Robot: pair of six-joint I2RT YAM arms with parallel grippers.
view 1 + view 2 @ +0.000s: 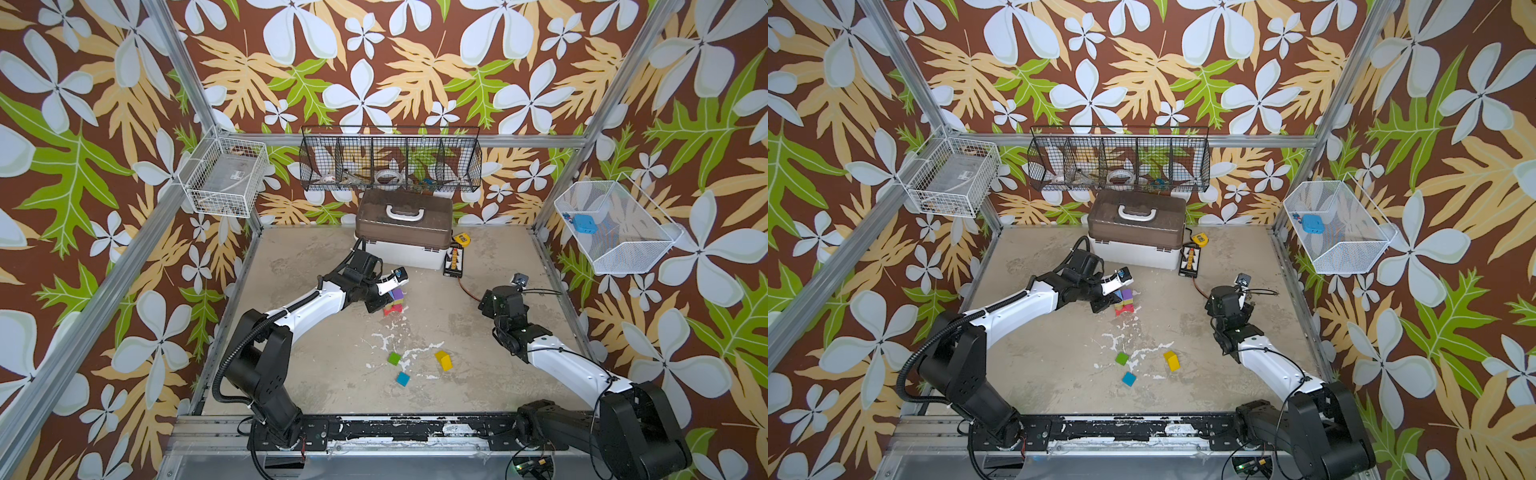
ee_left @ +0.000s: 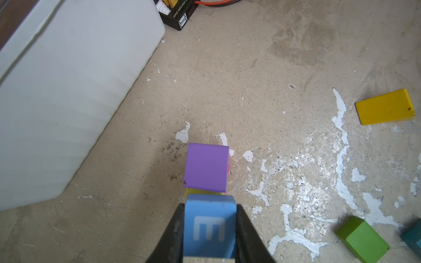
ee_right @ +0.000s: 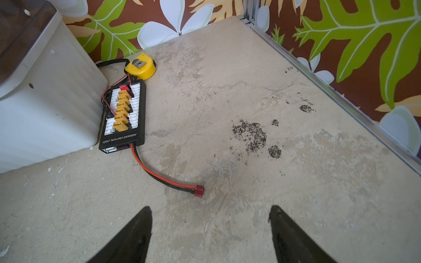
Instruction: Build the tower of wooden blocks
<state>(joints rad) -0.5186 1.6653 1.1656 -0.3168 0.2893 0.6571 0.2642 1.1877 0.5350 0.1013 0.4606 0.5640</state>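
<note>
A worn beige table [image 1: 316,266] with flaking white paint fills a booth papered in big leaves and flowers. A white box [image 1: 405,253] with a brown lid stands at 12 o'clock on the table.

The tower [image 1: 395,302] stands near the table's middle, just in front of that box. It has a red piece [image 1: 392,310] at the bottom and a purple cube [image 2: 206,167] on top, with a yellow layer showing just beneath the cube. The left gripper [image 2: 209,206] is clamped on a blue block [image 2: 209,225] marked with an E, held above the tower. In the wrist view the block looks short of the cube's top, not centred over it.

At 6 o'clock from the tower lie a green cube [image 1: 394,358], a yellow block [image 1: 443,360] and a teal cube [image 1: 402,378], well apart from it. The right gripper [image 3: 210,207] hangs at 3 o'clock, its jaws spread wide and empty over bare table.

The main risk seems to be letting go off-centre, since the blue block would overhang one edge and tip off. A jaw could also brush the purple cube on the way down and push the narrow stack sideways. Pressing too hard could rock the red base.
</note>
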